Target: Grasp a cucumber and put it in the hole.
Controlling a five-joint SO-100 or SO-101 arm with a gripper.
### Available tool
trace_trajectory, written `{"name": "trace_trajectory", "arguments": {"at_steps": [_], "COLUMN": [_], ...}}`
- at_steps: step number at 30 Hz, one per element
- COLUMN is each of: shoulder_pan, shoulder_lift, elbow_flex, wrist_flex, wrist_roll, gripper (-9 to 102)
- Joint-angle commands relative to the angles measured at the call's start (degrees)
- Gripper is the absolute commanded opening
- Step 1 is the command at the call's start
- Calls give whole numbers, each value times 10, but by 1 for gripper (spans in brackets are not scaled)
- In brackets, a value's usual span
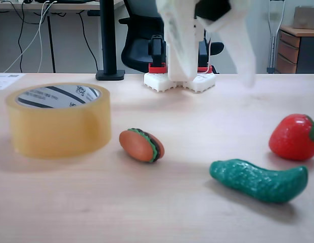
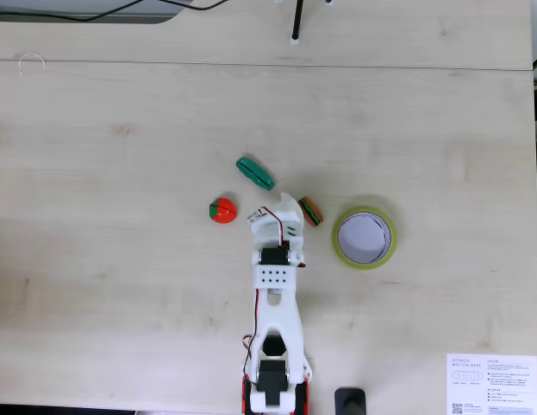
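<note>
On the tabletop [image 2: 121,285], the cucumber [image 1: 259,180] is seen lying near right, the strawberry [image 1: 294,136] just behind it.
From above, the hand [image 2: 281,212] is held open between cucumber [image 2: 254,173] and burger [image 2: 310,211]; the hole [image 2: 365,237] lies right.

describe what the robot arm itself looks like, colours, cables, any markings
The arm is white plastic with black motor blocks set into its joints and a red base piece at the table edge. One white panel has a grid of small dark holes. Thin red and black wires loop near the gripper, whose fingers are white, slightly translucent plastic. No printed markings are readable.
</note>
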Motion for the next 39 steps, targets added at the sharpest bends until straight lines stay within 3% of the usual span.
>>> {"name": "trace_trajectory", "arguments": {"at_steps": [1,12,22,39], "shoulder_pan": [-4,-13,-28,-35], "shoulder_lift": [-9,-129,-243,-396], "elbow_flex": [-62,-173,-246,-372], "wrist_flex": [-40,-49,-49,-49], "wrist_roll": [-7,-52,-85,-90], "gripper": [34,37,34,37]}}
